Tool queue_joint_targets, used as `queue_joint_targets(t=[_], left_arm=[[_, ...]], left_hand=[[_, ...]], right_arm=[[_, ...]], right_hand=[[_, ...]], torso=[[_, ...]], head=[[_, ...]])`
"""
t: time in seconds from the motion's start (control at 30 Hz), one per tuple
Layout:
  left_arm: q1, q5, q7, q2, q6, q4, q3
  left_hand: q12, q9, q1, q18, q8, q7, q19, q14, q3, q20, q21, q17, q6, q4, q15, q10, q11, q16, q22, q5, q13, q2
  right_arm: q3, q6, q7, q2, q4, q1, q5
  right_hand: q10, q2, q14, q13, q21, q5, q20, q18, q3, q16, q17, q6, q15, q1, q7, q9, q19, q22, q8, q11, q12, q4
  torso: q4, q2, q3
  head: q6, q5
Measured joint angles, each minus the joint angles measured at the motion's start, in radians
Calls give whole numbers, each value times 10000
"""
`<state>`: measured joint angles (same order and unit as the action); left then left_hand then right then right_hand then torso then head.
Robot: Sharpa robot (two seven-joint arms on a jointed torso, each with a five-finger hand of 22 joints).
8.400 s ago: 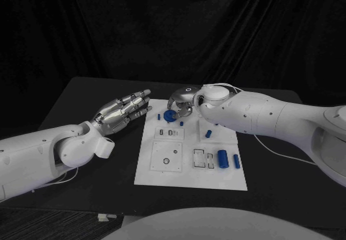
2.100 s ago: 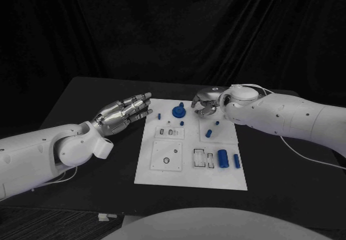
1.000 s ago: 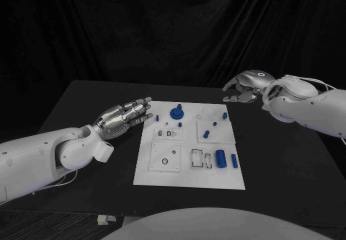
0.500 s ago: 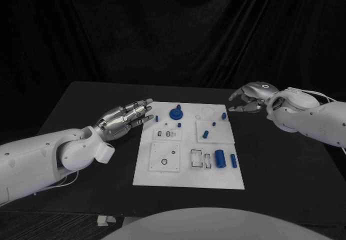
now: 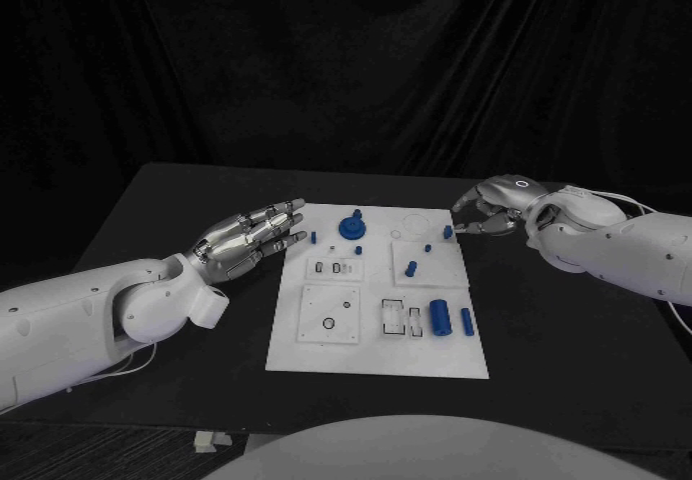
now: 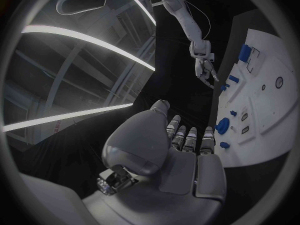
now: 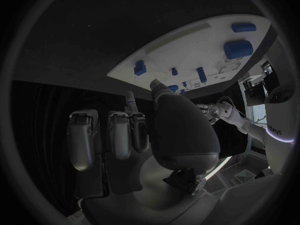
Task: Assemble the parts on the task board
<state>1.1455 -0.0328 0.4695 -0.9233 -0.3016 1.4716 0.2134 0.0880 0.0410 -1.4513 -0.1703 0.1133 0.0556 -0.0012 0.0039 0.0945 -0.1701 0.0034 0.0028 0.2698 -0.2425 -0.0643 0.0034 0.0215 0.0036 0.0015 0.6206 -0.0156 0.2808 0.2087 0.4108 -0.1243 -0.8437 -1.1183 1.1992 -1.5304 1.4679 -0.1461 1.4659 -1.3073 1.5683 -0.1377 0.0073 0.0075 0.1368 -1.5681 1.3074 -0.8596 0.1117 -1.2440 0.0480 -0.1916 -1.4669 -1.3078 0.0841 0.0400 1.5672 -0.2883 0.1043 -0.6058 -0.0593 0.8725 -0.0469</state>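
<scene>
A white board (image 5: 378, 345) lies flat in the middle of a black table (image 5: 173, 200), and everything here is placed against that board.

On the board's near half, toward its right edge, stand a thick blue cylinder (image 5: 440, 318) and a thinner blue peg (image 5: 467, 321), side by side. Just left of them are rectangular slots, and left again a square plate with a small ring marked on it.

Farther back, near the board's middle, a small blue peg (image 5: 411, 268) lies tilted. Near the far edge sits a round blue knob (image 5: 351, 227), with a tiny blue piece (image 5: 313, 238) to its left and another (image 5: 447, 231) close to the far right corner.

The left robot hand (image 5: 248, 233) hovers just off the board's left edge, level with its far half. Its fingers are stretched out, side by side, holding nothing.

The right robot hand (image 5: 490, 206) hangs just beyond the board's far right corner. Its fingers are curled downward, tips loosely apart, with nothing between them.
</scene>
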Motion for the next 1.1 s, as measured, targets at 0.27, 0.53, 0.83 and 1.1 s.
queue_joint_targets(t=[0.27,0.53,0.83,1.1], left_arm=[[-18,0,0,6,-31,-5,2],[-33,0,8,3,-66,6,2],[-38,0,28,-13,-85,18,1],[-41,-1,59,-47,-91,31,-1]], left_hand=[[0,0,0,0,0,0,0,0,-28,0,0,1,0,-28,0,0,0,0,0,0,0,0],[0,0,0,0,0,0,0,0,-27,0,0,1,0,-28,0,0,0,0,1,0,0,0],[0,0,0,0,-1,0,0,0,-27,0,0,0,0,-28,0,0,0,0,1,0,0,0],[0,0,0,0,-1,0,0,0,-55,0,0,-6,0,-1,0,0,0,0,1,0,0,0]], right_arm=[[0,-1,-111,130,93,-138,11],[0,-6,-135,280,249,-210,16],[-2,-17,-128,399,396,-262,19],[-2,-21,-123,502,483,-341,22]], right_hand=[[0,-18,11,-4,0,50,0,1,0,0,0,0,-31,-239,0,3,0,1,0,0,0,0],[0,173,16,-7,-51,-530,59,1,57,0,0,42,-112,-916,41,31,15,2,0,-76,0,57],[-36,269,0,-6,-92,-803,73,0,102,0,0,39,-144,-1106,107,34,0,2,0,-111,0,102],[-1,304,0,-5,-129,-853,93,1,112,0,0,-51,-144,-1141,197,31,20,3,47,-146,0,112]], torso=[[2,1,-2],[1,5,-2],[-3,10,0],[-4,12,0]], head=[[0,0],[0,-26],[0,-8],[0,-7]])
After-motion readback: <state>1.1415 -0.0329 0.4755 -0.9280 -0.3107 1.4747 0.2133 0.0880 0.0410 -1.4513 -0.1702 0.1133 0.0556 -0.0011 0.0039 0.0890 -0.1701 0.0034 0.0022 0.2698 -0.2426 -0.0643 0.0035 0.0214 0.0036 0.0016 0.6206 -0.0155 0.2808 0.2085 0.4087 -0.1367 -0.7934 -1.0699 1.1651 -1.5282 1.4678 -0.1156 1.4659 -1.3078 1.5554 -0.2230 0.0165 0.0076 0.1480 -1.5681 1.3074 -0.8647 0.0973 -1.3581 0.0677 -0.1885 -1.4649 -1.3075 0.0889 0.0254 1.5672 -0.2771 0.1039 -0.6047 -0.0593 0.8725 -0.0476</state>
